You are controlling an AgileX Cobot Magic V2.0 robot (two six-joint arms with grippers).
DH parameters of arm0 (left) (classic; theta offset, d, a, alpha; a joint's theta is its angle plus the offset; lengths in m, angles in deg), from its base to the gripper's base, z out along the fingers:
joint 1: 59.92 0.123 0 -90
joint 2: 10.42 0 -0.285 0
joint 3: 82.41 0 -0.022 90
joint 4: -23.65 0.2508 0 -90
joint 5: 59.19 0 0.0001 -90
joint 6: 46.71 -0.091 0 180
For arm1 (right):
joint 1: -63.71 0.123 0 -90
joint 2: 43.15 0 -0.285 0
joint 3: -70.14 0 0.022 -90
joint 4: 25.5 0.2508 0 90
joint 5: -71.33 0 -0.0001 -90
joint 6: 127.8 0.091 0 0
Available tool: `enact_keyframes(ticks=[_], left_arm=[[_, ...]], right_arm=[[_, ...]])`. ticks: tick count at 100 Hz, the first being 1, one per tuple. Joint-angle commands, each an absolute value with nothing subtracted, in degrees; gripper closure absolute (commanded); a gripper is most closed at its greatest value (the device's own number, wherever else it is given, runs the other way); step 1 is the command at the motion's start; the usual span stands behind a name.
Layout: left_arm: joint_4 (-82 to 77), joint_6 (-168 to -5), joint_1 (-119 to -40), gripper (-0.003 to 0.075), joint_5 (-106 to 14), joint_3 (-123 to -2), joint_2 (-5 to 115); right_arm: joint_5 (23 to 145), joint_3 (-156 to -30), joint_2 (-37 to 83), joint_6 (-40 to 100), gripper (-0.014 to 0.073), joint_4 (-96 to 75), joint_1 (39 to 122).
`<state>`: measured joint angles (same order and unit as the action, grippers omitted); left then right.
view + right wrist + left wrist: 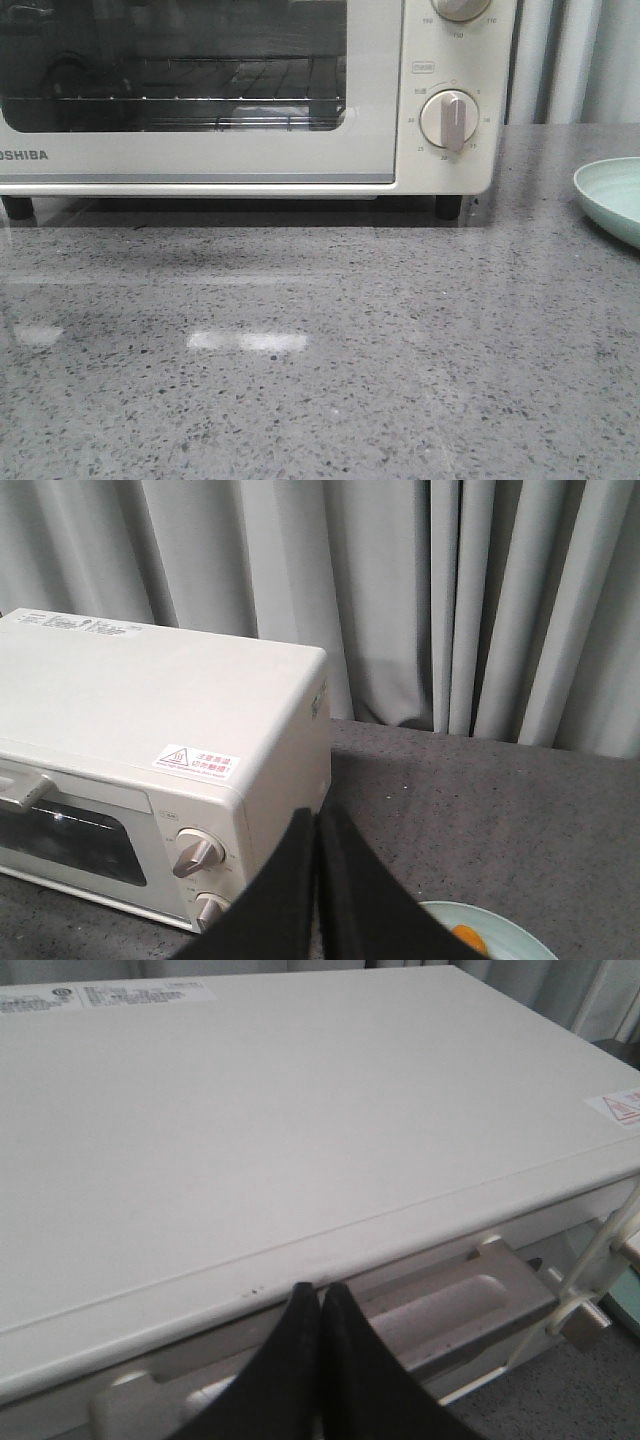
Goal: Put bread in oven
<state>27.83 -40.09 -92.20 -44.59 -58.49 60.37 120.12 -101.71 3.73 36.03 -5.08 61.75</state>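
The cream-white oven point(375, 120) stands at the back of the grey counter with its glass door shut; the wire rack point(200, 100) shows through the window. My left gripper point(320, 1292) is shut and empty, held above the front edge of the oven's top point(250, 1110), just over the door handle point(445, 1305). My right gripper point(318, 820) is shut and empty, high up to the right of the oven point(150, 710). A small orange bit of the bread point(468, 937) shows on a pale green plate point(525, 948) beneath the right gripper. Neither gripper shows in the front view.
The pale green plate's rim point(610, 195) lies at the right edge of the counter, right of the oven. Beige dials point(450, 118) sit on the oven's right panel. Grey curtains point(450, 600) hang behind the counter.
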Motion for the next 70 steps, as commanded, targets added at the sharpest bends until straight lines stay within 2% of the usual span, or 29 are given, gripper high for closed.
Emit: enact_keyframes(ticks=[1,42,70], left_arm=[[27.7,-40.0,-91.7,0.0741,-49.1,-60.4,59.8],[26.6,-40.0,-91.7,0.0741,-39.1,-59.5,60.2],[22.5,-40.0,-91.7,0.0741,-39.1,-53.1,57.3]], right_arm=[[116.5,-103.5,4.4,35.3,0.0623,-4.0,61.8],[116.5,-103.5,4.4,35.3,0.0623,-4.0,61.8],[116.5,-103.5,4.4,35.3,0.0623,-4.0,61.8]])
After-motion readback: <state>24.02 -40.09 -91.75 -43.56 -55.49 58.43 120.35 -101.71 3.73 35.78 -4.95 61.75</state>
